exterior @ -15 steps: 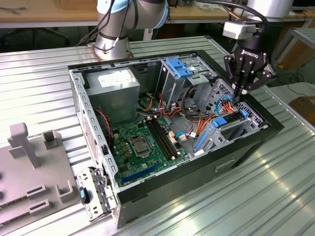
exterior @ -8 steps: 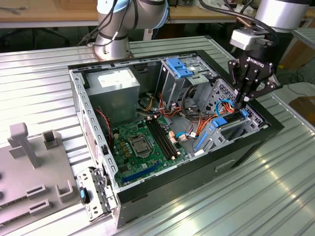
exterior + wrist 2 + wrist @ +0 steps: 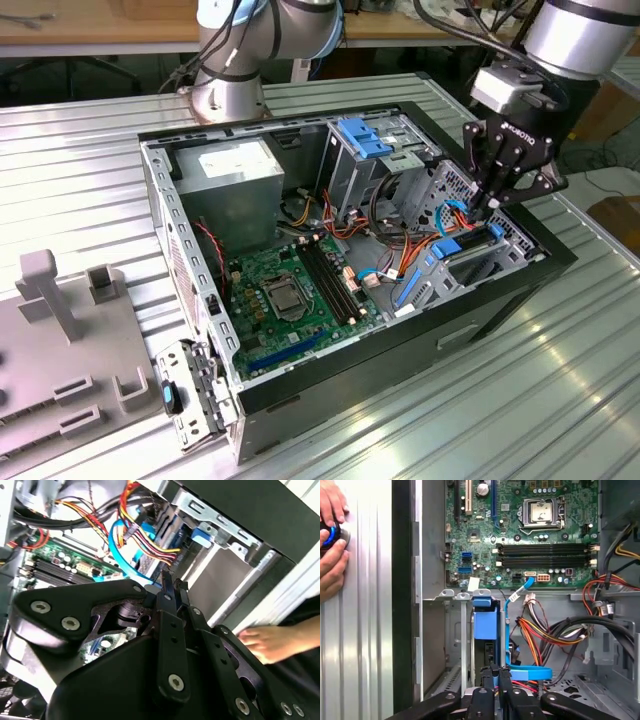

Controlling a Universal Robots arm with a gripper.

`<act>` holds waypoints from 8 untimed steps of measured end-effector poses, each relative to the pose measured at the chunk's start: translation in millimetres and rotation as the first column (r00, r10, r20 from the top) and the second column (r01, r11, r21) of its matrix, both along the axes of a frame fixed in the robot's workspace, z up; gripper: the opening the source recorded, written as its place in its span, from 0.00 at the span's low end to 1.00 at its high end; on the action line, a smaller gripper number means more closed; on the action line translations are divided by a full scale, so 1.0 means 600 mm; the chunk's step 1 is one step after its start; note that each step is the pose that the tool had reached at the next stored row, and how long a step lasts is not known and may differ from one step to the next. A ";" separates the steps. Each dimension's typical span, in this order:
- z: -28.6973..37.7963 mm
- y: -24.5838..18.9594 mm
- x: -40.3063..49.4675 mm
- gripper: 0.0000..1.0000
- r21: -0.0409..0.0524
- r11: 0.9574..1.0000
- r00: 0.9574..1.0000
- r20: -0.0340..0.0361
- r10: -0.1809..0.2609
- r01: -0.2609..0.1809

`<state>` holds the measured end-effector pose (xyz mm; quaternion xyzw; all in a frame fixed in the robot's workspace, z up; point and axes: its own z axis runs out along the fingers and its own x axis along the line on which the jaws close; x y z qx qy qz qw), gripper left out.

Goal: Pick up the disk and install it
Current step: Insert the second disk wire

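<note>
While you read this one, note the claw (image 3: 483,208) hangs over the drive bay corner of the open computer case (image 3: 300,385), fingers pressed together, and I can't make out anything pinched between them in either wrist view. Your disk (image 3: 470,255) sits just beneath the fingertips, lying in the grey drive cage (image 3: 520,240), apart from the claw. In the first wrist view the disk (image 3: 485,627) shows its bright blue rail end just ahead of the claw (image 3: 498,670), with the dark slab tucked under it. A blue data cable (image 3: 530,672) runs right beside the fingertips and loops up toward the motherboard (image 3: 520,535); whether it touches the claw, can't tell. In the second wrist view the claw (image 3: 168,577) points at that blue cable (image 3: 117,555) and a bundle of red, yellow and orange wires (image 3: 150,542). Well away from the claw, outside the case wall, a person's hands (image 3: 330,555) rest on the ribbed metal table (image 3: 365,655), around a blue-lit knob (image 3: 327,535).
</note>
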<state>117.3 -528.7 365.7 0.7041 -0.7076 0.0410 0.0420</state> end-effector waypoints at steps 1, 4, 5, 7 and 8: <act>-0.002 -0.0021 0.000 0.16 0.011 1.000 1.000 0.000 0.000 0.000; -0.005 -0.0157 0.000 0.16 0.019 1.000 1.000 0.000 0.000 0.000; -0.006 -0.0174 0.000 0.16 0.019 1.000 1.000 0.001 0.000 0.000; -0.009 -0.0181 0.000 0.16 0.019 1.000 1.000 0.001 0.000 0.000; -0.010 -0.0181 0.000 0.16 0.020 1.000 1.000 0.001 0.000 0.000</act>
